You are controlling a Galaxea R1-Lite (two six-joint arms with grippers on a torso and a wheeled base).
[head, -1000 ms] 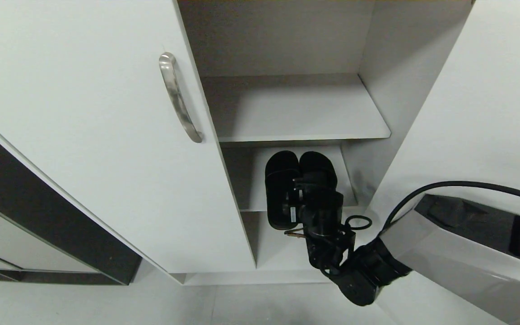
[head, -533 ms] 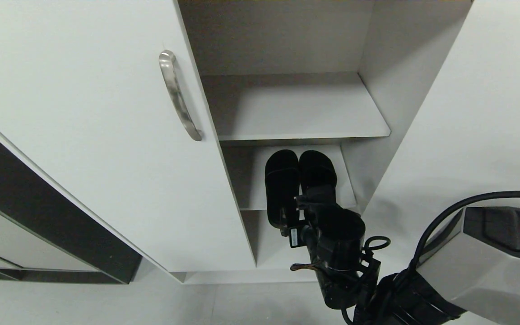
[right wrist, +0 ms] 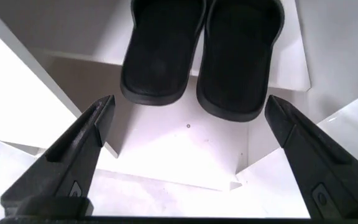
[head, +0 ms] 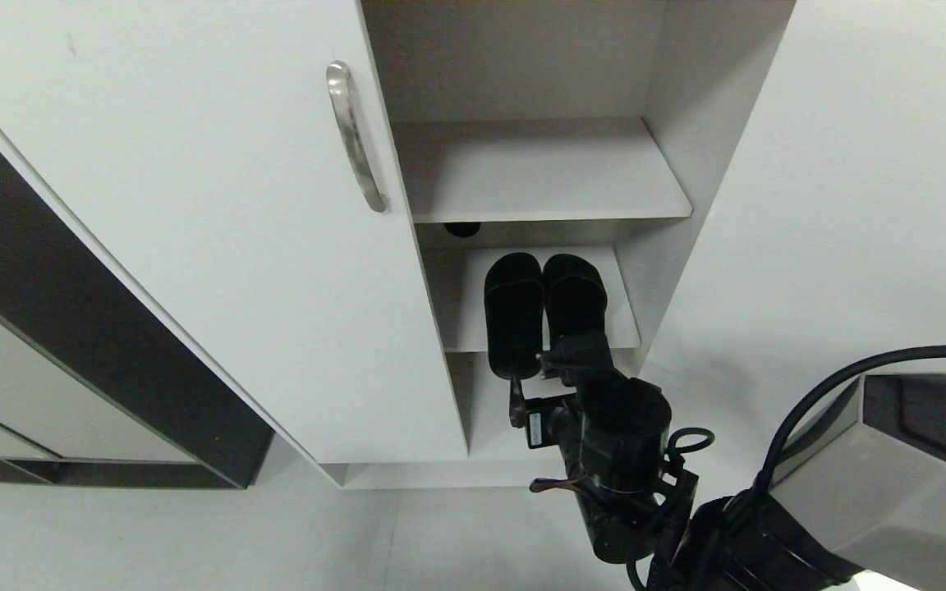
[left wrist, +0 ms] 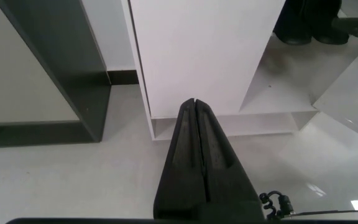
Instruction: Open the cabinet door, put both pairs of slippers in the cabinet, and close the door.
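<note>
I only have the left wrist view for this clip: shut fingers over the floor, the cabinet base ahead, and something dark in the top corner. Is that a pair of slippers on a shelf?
Observer: Yes. The head view shows a pair of black slippers side by side on the middle shelf, with the heels hanging over its front edge.
Operator: Is the right arm holding them?
Observer: No. The right gripper is open. Its fingers are spread wide just in front of the heels and touch neither slipper.
Operator: And the doors?
Observer: The right door stands swung open, and the left door is shut.
</note>
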